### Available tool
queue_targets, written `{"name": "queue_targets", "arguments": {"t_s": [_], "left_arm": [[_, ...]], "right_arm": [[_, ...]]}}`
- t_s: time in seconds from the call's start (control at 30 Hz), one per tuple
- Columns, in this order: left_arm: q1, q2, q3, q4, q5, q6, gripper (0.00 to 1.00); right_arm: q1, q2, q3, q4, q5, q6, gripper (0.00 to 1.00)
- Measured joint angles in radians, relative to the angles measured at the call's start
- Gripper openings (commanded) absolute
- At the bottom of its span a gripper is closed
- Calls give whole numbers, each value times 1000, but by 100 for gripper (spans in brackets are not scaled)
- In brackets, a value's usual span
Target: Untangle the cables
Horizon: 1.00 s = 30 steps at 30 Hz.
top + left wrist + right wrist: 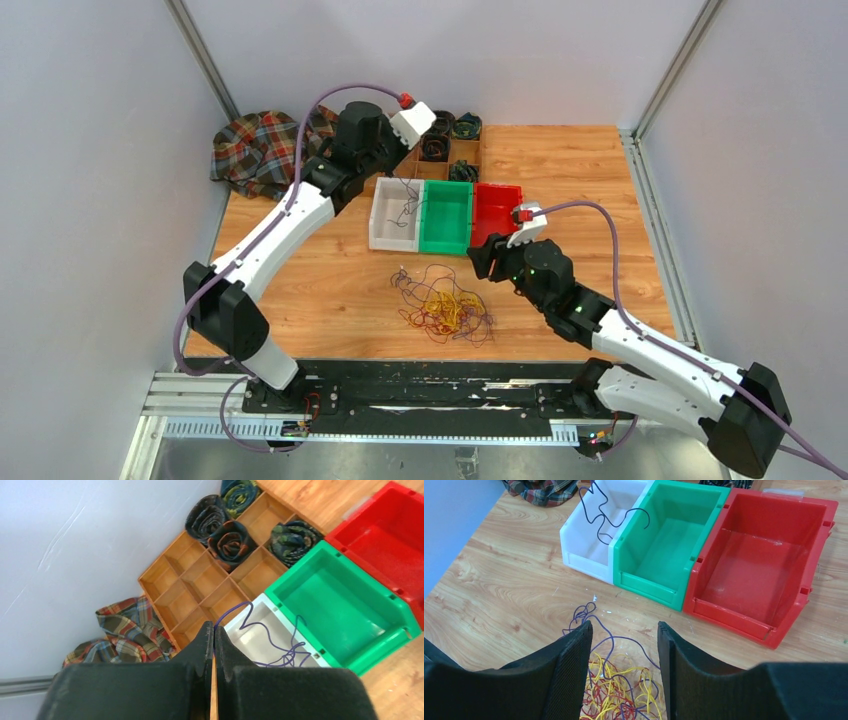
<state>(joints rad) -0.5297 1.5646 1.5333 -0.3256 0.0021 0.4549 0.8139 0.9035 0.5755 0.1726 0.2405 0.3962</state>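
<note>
Tabletop's [320,290] white bin [584,555] holds purple cable [231,610], pinched by left pincer [214,630].

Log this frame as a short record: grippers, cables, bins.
left gripper: shut on a purple strand, above the white bin
right gripper: open, over the cable tangle
cable tangle: yellow, red, purple, on the table
green bin: no cables inside
red bin: no cables inside

In the right wrist view, the cable tangle [624,692] runs off the bottom edge and partly behind the fingers of the right gripper [624,625]. In the left wrist view, the upper end of a purple strand [260,625] is lost between the closed tips of the left gripper [213,631], which covers the near end of the white bin [261,601].
</note>
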Motion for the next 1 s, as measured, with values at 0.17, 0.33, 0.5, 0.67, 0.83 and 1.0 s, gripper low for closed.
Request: {"name": "queue_targets", "arguments": {"t_s": [0.17,0.33,0.5,0.67,0.83,1.0], "left_arm": [[26,26,32,1,9,1,0],[2,30,153,-22,60,-21,0],[-48,36,284,-32,106,-52,0],[-89,70,346,-35,129,-77,0],[-97,146,350,-42,132,-96,0],[-96,225,322,-51,125,-96,0]], "right_arm": [[-18,0,-6,-7,0,0,51],[-29,3,-6,-11,0,2,50],[-64,-11,-13,-15,1,9,49],[-99,-40,-14,-24,18,22,48],[-115,-73,-14,-42,31,26,48],[-136,-101,-14,-58,37,26,48]]}}
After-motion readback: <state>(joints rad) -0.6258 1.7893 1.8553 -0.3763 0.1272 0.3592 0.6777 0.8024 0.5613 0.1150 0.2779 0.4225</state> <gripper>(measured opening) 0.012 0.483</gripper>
